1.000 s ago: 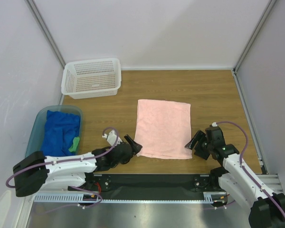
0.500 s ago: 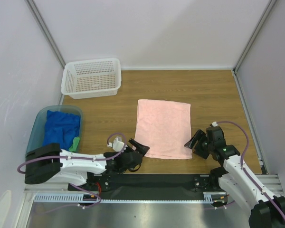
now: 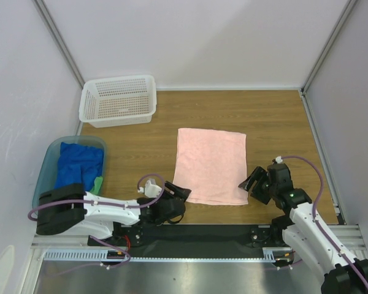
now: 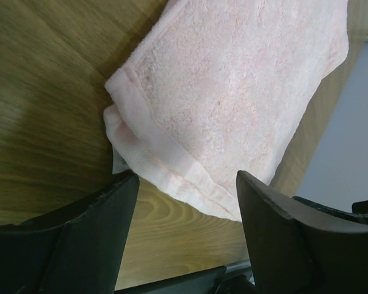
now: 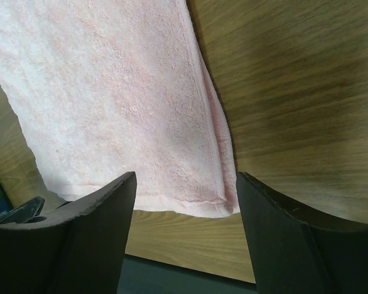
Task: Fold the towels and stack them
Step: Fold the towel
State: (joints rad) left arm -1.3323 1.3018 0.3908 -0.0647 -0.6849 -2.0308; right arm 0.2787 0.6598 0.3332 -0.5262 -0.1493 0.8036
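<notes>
Left wrist: towel [image 4: 233, 92] seemingly within gripper [image 4: 187, 176]

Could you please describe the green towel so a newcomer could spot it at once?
Find the translucent teal tub at the table's left edge, on the near side of the white basket. A blue towel fills most of it; the green towel is the small bright patch at the tub's near right corner.

Our left arm [image 3: 104, 211] lies low, forearm running toward 3 o'clock; we point the left gripper [image 3: 181, 196] to 2 o'clock, jaws spread apart. Our right arm [image 3: 308, 222] reaches toward 10 o'clock, right gripper [image 3: 250, 185] tilted down, jaws equally wide.
</notes>
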